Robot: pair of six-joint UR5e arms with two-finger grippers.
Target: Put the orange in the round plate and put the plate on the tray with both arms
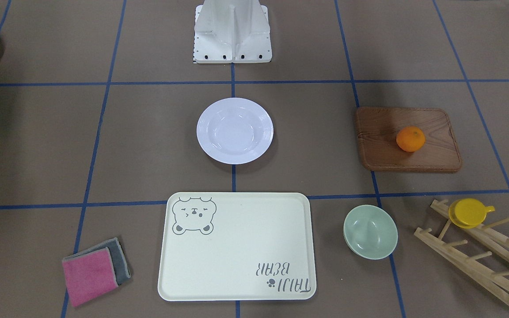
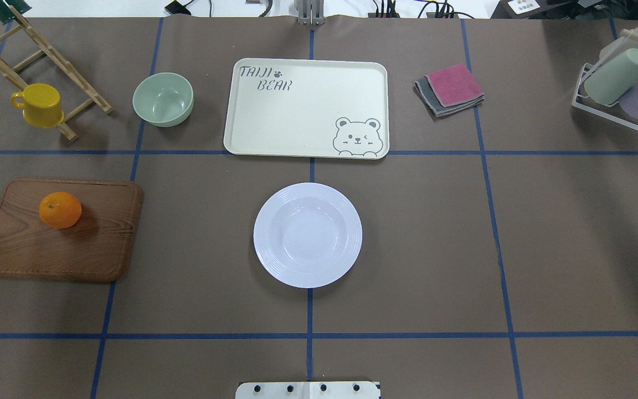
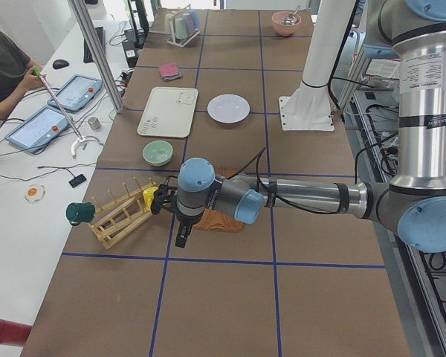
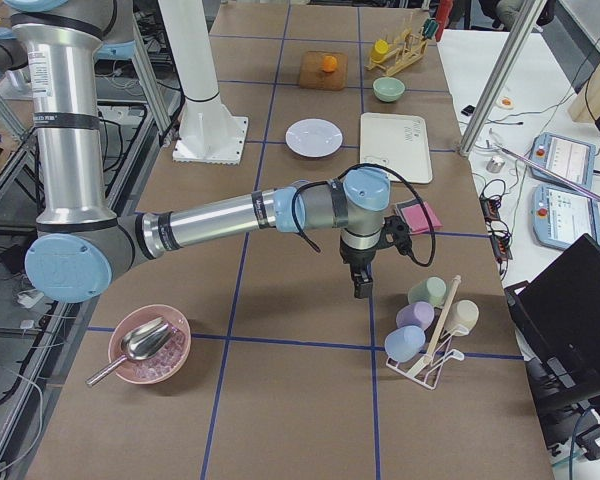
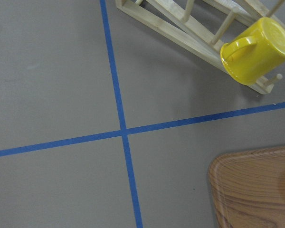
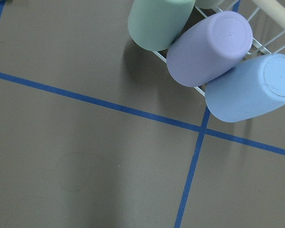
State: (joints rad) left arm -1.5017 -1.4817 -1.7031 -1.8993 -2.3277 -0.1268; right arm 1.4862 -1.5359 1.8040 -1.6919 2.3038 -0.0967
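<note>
Brown paper desk [image 2: 435,249] ruled into squares by blue tape; beyond its edge, in the left side view only, a person [image 3: 4,67] seated by two tablets [image 3: 74,93]. No arm anywhere in the overhead and front views, both arms plain in the side views.

Left pincer [image 3: 181,239] pointing down above the desk, near a corner of the wooden board [image 2: 103,244]; released or clenched, cannot tell. Right pincer [image 4: 359,290] pointing down too, just beside a wire rack [image 4: 425,365] of pastel tumblers [image 6: 209,47]; state likewise impossible to tell.

Orange [image 2: 60,210] on the board, near the left pincer, hidden behind that arm in the left side view. Round plate [image 2: 274,266] flat on the desk, well apart from both pincers and between them. Tray [image 2: 297,122] just past the plate, not touching.

Left wrist view alone close on a yellow cup [image 5: 256,50] hung on a wooden rack [image 5: 180,33].
</note>
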